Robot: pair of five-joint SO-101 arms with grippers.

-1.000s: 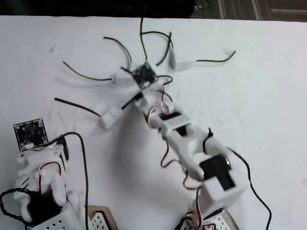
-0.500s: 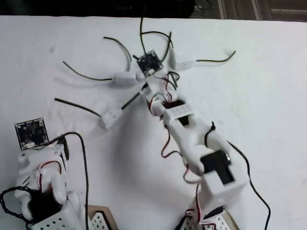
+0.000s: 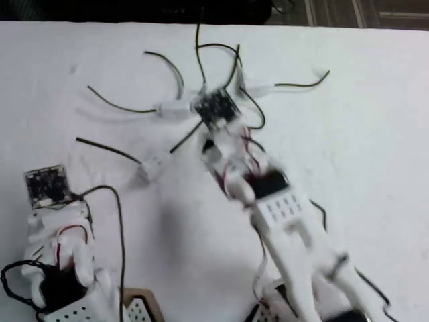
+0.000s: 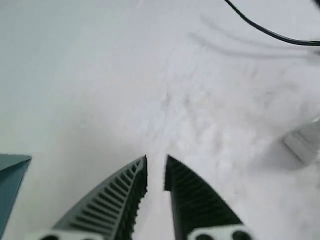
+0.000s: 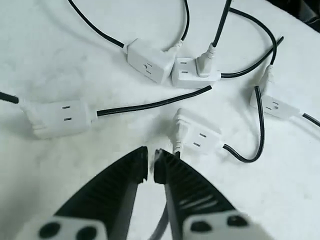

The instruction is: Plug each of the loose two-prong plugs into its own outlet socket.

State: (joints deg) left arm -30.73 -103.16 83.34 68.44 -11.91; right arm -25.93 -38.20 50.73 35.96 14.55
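Right pincer hangs low over the surface, tips all but pressed together, a sliver of gap and nothing in it. Just past the tips lies the near outlet, slots up, a black cord looping off its far end. Further out, two blocks sit touching: one filled outlet, and beside it another with a plug seated on it. Off to one side the lone outlet lies by itself, and the far outlet sits well apart on the other side. From above, the right arm stretches into the tangle. The left arm is folded at the near corner. Its left pincer has its tips nearly together, pinching nothing, above the surface, with a cord and a white block beyond.
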